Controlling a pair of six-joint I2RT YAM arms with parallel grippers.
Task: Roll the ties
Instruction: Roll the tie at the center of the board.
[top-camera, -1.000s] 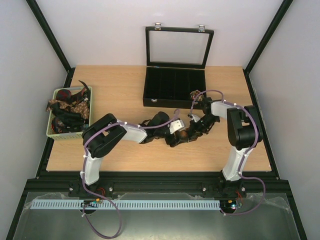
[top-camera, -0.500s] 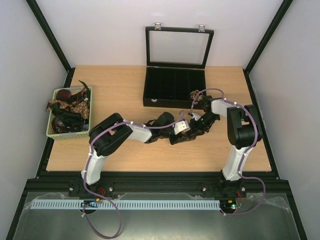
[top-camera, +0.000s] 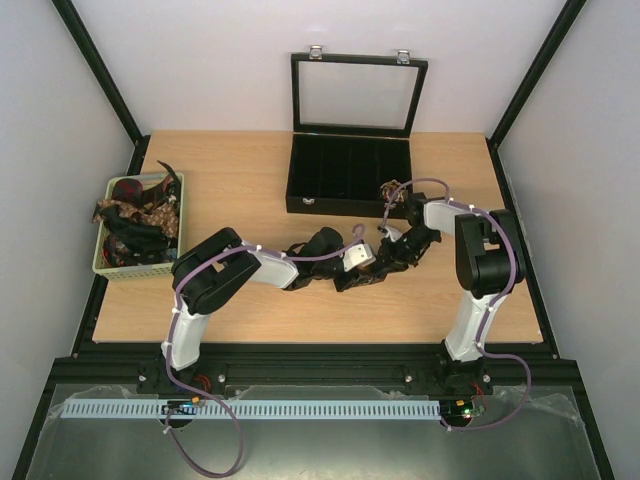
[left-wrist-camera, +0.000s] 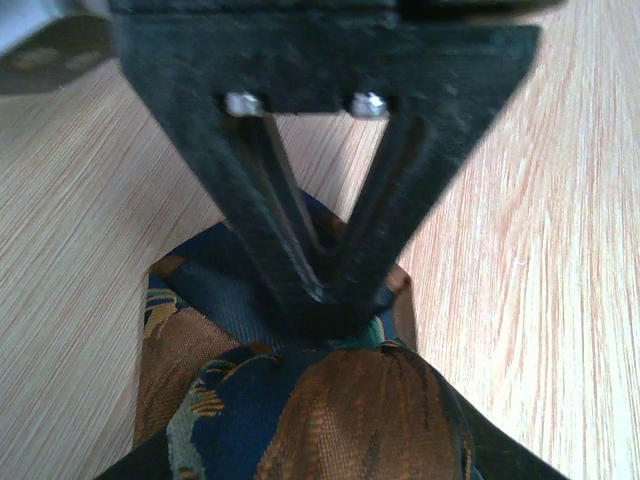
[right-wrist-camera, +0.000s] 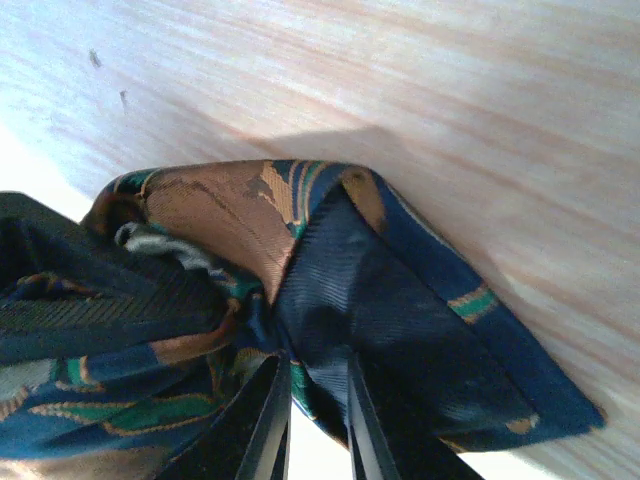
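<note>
One tie (top-camera: 375, 268), dark blue with brown and green patterns, lies bunched on the wooden table (top-camera: 240, 180) between my two grippers. My left gripper (top-camera: 350, 272) reaches in from the left. In the left wrist view its fingers meet in a V, and the left gripper (left-wrist-camera: 322, 305) is shut on a fold of the tie (left-wrist-camera: 330, 420). My right gripper (top-camera: 390, 250) comes in from the right. In the right wrist view the right gripper (right-wrist-camera: 318, 365) is on the tie's bunched, patterned part, and the folded tie (right-wrist-camera: 220, 215) rests on the table. Several more ties (top-camera: 135, 215) are piled in the basket.
A pale green basket (top-camera: 104, 262) stands at the table's left edge. A black compartmented box (top-camera: 350, 170) with its glass lid (top-camera: 358, 95) raised stands at the back centre, just behind the right gripper. Black frame posts border the table.
My left arm pushed right toward the tie, then drew back a little to the left. The right arm has barely moved. Both grippers stay on the tie.
</note>
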